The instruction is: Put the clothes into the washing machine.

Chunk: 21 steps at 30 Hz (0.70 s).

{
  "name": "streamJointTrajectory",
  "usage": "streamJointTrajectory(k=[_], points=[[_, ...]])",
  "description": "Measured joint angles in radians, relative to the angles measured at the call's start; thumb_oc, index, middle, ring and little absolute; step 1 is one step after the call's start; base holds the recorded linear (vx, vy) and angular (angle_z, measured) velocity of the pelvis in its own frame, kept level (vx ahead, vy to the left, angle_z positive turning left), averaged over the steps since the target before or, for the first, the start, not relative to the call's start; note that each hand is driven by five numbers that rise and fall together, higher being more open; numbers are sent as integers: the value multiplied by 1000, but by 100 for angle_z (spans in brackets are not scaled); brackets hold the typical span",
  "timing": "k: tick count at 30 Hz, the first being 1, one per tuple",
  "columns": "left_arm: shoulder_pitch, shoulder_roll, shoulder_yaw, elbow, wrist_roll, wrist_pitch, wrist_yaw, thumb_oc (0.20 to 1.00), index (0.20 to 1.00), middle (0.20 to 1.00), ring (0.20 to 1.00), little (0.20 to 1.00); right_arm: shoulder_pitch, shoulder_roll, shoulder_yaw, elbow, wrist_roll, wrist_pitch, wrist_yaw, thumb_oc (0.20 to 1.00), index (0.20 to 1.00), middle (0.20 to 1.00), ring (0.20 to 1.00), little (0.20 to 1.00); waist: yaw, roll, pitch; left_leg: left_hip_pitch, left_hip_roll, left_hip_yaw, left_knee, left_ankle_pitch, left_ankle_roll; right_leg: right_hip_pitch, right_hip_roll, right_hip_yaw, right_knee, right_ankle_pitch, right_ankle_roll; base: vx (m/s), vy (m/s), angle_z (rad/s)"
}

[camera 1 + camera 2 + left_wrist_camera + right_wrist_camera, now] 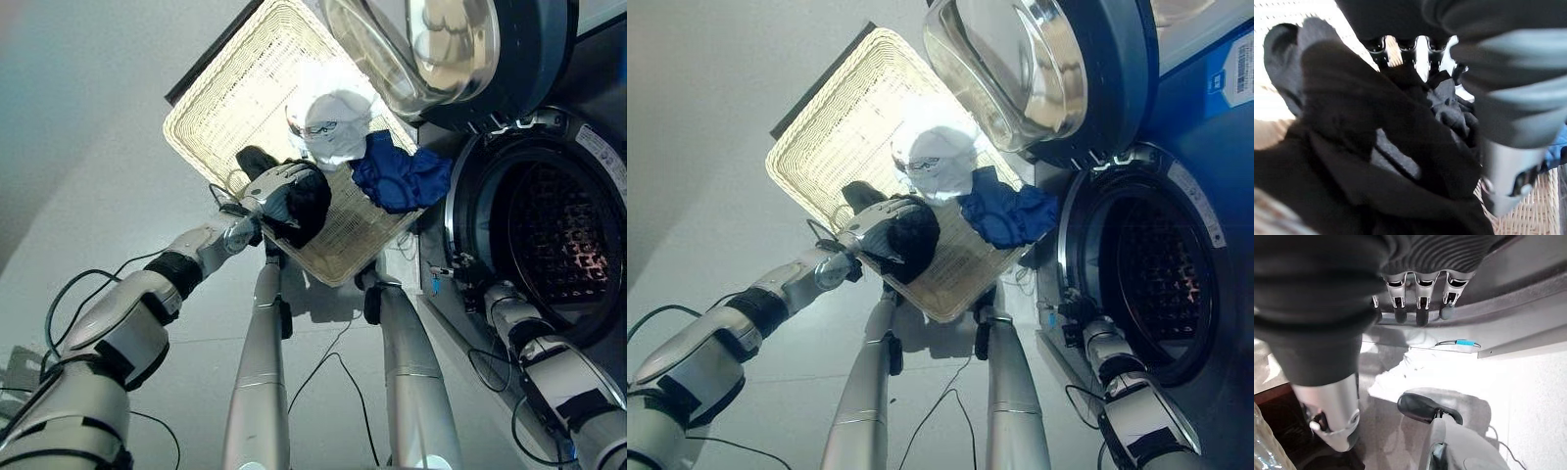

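Observation:
A wicker basket [220, 103] stands on the floor in front of the washing machine. In it lie a white garment [333, 127], a blue garment [397, 176] hanging over the rim toward the machine, and a black garment [309, 211] at the near edge. My left hand [274, 186] lies on the black garment [1352, 122], its fingers [1405, 49] spread. The round drum opening [558, 235] is open and dark, and its glass door [431, 49] is swung wide. My right hand [1073, 304] is low by the machine's front, its fingers [1420, 308] relaxed and holding nothing.
The open door juts out above the basket's far corner. A dark flat board [201, 64] shows beyond the basket's far rim. Pale floor [88, 127] spreads to the left of the basket.

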Motion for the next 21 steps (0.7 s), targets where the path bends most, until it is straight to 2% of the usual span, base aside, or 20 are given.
streamJointTrajectory(k=[4,9,10,11,13,14,15,16,21], points=[[-28,-11,-11,49,22,10,-38,1000,1000,1000,1000,1000,-10,4,7,0,0,-1,0,1000,1000,1000,1000,1000,-13,-2,-1,-2,4,11,4,-4,2,0,6,9,-15,10,4,7,11,-7],[-53,-27,-23,93,117,45,-76,1000,1000,1000,1000,1000,-22,12,36,0,0,-2,-1,1000,1000,1000,1000,1000,-27,-3,-1,-3,4,21,5,-3,6,0,10,19,-26,17,11,8,4,-4],[-60,-31,-23,103,134,51,-84,940,940,940,940,940,-26,15,37,0,0,-2,-1,1000,1000,1000,1000,1000,-28,-3,-1,-4,5,20,5,-3,6,0,10,19,-27,17,11,0,0,0],[-63,-33,-27,105,135,60,-92,827,827,827,827,827,-31,19,37,0,0,-2,-1,1000,1000,1000,1000,1000,-29,-3,-1,-4,5,21,5,-3,6,0,11,19,-27,17,11,0,0,0],[-77,-47,-29,117,178,79,-96,407,407,407,407,407,-39,23,41,0,0,-2,-2,1000,1000,1000,1000,1000,-29,-3,-1,-4,5,21,6,-3,6,0,11,19,-27,17,11,0,0,0],[-82,-52,-29,118,194,88,-99,329,329,329,329,329,-40,24,42,0,0,-2,-2,1000,1000,1000,1000,1000,-28,-3,-1,-4,5,21,6,-3,6,0,11,19,-27,17,11,0,0,0],[-88,-56,-30,118,214,95,-105,294,294,294,294,294,-42,24,42,0,0,-2,-2,1000,1000,1000,1000,1000,-28,-4,-2,-4,5,21,6,-3,6,0,11,19,-27,17,11,0,0,0],[-95,-59,-31,118,234,105,-118,200,200,200,200,200,-45,24,43,0,0,-2,-3,1000,1000,1000,1000,1000,-29,-5,-2,-4,5,21,6,-3,6,0,11,19,-27,17,11,0,0,0],[-102,-69,-32,138,289,111,-156,200,200,200,200,200,-51,25,46,0,1,-4,-13,1000,1000,1000,1000,1000,-35,-12,-6,-4,6,24,8,-7,6,0,13,22,-28,16,12,0,0,0]])
